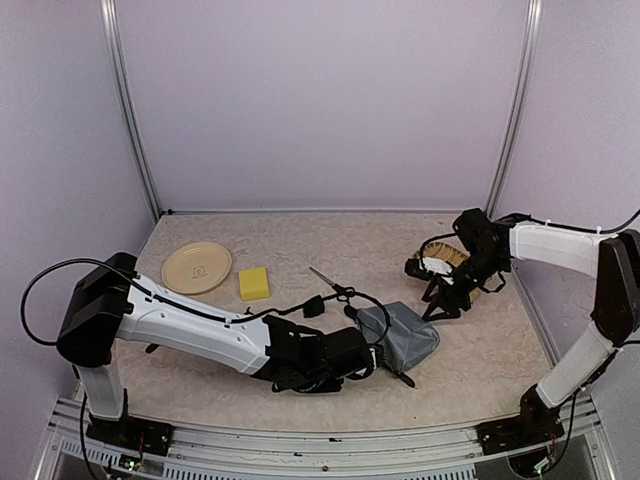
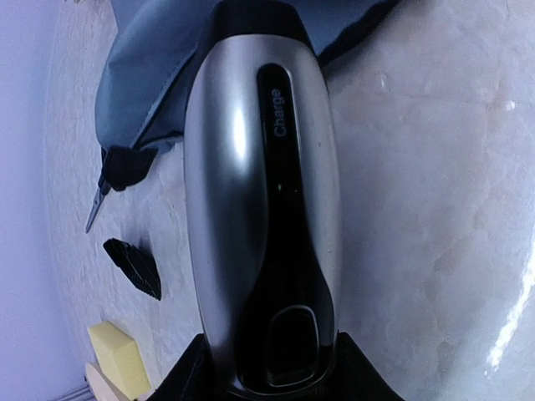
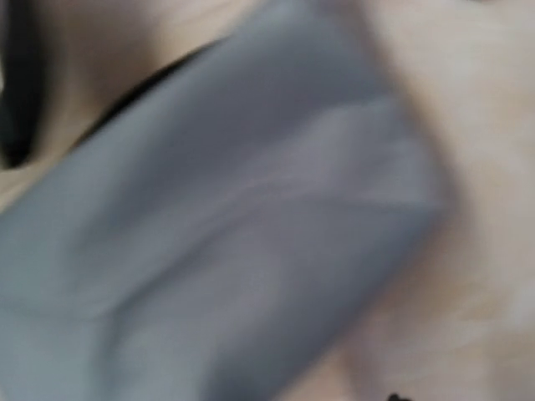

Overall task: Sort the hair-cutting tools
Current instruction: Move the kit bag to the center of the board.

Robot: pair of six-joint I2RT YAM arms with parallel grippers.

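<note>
Marbled tabletop [image 1: 330, 240]; left gripper [image 1: 368, 356] clamped on clipper [image 2: 259, 209], lower centre; likely hefty, slick, grip waist; right gripper [image 1: 443, 305] fingers apart.

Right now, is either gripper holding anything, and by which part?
Left gripper holds the electric clipper by its near end, fingers on both sides. Right gripper looks open and empty.

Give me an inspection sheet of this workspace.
Surface: beige marbled table.
Job's things: electric clipper in left gripper; scissors, small black piece and grey pouch lying on the table.
Clutter: yellow sponge, plate, basket.
Grippers: left gripper shut on the electric clipper; right gripper open, empty, right of the grey pouch.
Cables: black cable loops off the left arm.
Surroundings: lilac walls, metal posts.
</note>
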